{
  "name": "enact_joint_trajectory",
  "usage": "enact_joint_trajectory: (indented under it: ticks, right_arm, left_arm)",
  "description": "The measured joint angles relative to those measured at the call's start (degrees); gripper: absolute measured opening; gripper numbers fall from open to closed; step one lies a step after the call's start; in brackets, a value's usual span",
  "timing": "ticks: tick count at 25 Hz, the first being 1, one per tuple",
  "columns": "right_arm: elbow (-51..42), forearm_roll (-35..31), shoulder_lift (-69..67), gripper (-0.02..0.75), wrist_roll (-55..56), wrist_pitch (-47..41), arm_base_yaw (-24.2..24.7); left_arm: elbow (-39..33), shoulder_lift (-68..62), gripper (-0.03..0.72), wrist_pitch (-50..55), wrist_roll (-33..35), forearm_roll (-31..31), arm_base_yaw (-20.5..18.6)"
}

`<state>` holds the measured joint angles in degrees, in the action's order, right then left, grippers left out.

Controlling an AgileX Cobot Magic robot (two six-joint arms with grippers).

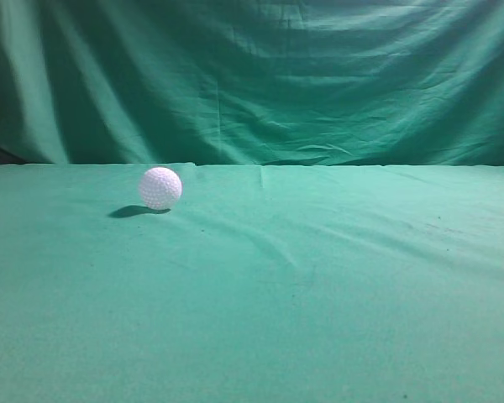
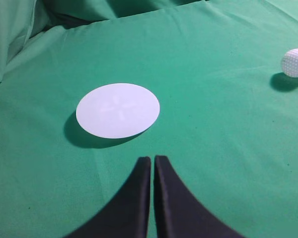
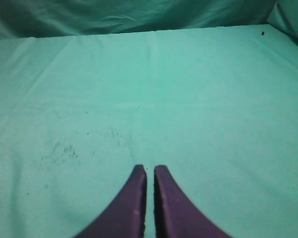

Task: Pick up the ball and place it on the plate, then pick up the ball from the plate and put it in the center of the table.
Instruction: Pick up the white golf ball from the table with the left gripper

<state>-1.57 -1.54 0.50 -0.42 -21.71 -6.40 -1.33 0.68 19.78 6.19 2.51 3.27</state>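
The white dimpled golf ball (image 1: 160, 187) rests on the green table (image 1: 319, 294) at the left, near the back edge. It also shows in the left wrist view (image 2: 295, 62) at the far right. The flat white round plate (image 2: 117, 110) lies on the cloth in the left wrist view, ahead of my left gripper (image 2: 152, 159), which is shut and empty. The ball lies well to the right of that gripper. My right gripper (image 3: 150, 169) is shut and empty over bare cloth. Neither gripper nor the plate shows in the exterior view.
A draped green backdrop (image 1: 252, 75) hangs behind the table's back edge. Folded cloth rises at the far left of the left wrist view (image 2: 10, 34). Small dark specks (image 3: 59, 151) mark the cloth in the right wrist view.
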Motion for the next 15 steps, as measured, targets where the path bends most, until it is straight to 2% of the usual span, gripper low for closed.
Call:
enact_joint_trajectory:
  ticks: [15]
  right_arm:
    - [0.00,0.00,0.00,0.000,0.00,0.00,0.00]
  left_arm:
    - [0.00,0.00,0.000,0.00,0.00,0.00,0.00]
